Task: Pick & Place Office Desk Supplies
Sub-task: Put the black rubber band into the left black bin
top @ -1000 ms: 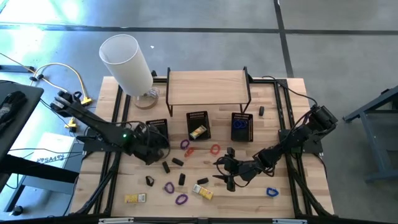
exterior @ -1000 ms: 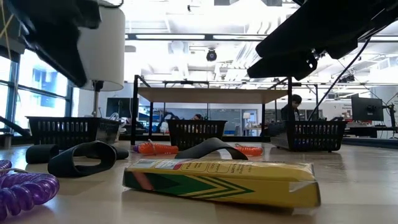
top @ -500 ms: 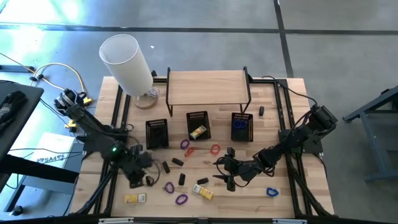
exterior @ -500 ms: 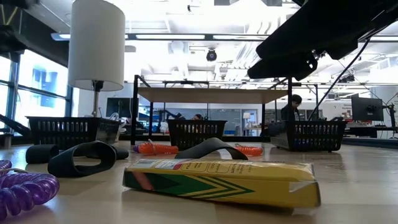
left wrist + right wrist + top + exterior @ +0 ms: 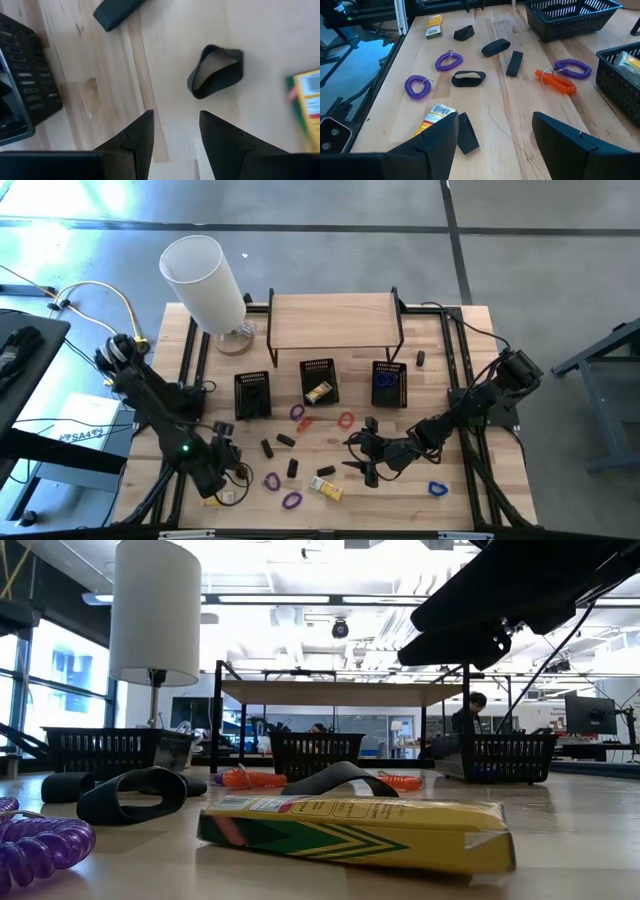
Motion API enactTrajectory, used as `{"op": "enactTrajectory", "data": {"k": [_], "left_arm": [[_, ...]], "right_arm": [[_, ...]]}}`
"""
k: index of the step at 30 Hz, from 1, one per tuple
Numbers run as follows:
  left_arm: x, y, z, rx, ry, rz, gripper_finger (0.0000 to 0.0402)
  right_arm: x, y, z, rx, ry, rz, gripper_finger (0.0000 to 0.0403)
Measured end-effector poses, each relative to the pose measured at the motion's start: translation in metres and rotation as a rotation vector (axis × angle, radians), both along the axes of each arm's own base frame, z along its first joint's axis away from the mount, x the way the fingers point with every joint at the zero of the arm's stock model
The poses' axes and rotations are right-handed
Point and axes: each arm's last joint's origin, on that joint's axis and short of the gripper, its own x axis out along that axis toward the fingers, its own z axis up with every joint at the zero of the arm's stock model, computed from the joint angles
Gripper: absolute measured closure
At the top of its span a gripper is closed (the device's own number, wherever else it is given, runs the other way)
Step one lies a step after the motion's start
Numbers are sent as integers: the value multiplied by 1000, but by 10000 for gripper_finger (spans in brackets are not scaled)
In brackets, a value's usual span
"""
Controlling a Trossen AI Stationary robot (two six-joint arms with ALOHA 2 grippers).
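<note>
Pale wood-plank table (image 5: 470, 480), lower left of high view: left gripper (image 5: 176, 131), fingers spread, empty, hovered over soft black band loop (image 5: 216, 71) beside glossy yellow rectangular box (image 5: 307, 106). Right gripper (image 5: 495, 131) spread near coiled purple bands (image 5: 418, 86).

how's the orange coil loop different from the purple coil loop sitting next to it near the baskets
The orange coiled plastic wrist loop is orange, while the purple coiled plastic wrist loop is purple. In the right wrist view the orange one lies squashed into a narrow, stretched strip; the purple one keeps a rounder, open ring. The purple one lies closer to the black mesh basket. Both are spiral coils lying flat on the wooden table, touching or nearly so.
</note>
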Motion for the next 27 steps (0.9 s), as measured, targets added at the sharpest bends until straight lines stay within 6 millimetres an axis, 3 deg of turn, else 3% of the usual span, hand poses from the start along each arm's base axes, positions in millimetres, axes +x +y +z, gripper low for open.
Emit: {"op": "enactTrajectory", "data": {"k": [13,27], "left_arm": [[10,-15,-38,75,102,-11,253],[17,-21,-42,76,37,-122,253]], "right_arm": [[0,0,0,5,0,-3,160],[1,0,1,13,-9,-8,160]]}}
